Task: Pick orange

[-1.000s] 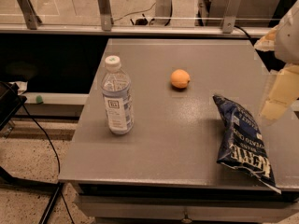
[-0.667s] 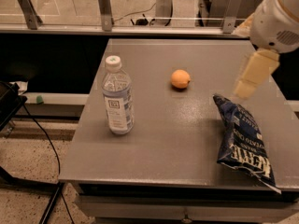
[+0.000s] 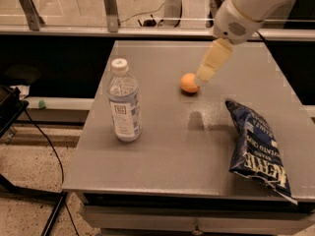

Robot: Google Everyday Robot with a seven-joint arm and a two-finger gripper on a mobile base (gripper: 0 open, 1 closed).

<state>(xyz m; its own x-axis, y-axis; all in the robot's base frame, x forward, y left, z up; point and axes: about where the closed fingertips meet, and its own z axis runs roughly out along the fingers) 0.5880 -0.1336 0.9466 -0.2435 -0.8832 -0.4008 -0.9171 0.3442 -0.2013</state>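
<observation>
The orange (image 3: 188, 83), small and round, lies on the grey table (image 3: 162, 151) near its middle. My gripper (image 3: 204, 76) comes in from the upper right on a white arm, and its cream-coloured fingers (image 3: 214, 59) slant down to the left. Its tip is just to the right of the orange and slightly above it, casting a shadow on the table in front of the orange. From this angle I see the fingers as one slab.
A clear water bottle (image 3: 123, 102) with a white cap stands upright on the table's left part. A dark blue chip bag (image 3: 257, 146) lies at the right front. A glass rail runs behind the table. Black cables and a stand are on the floor at left.
The arm has swung in from the right edge toward the left and down, bringing the gripper tip beside the orange. The orange, bottle and bag have not moved.
</observation>
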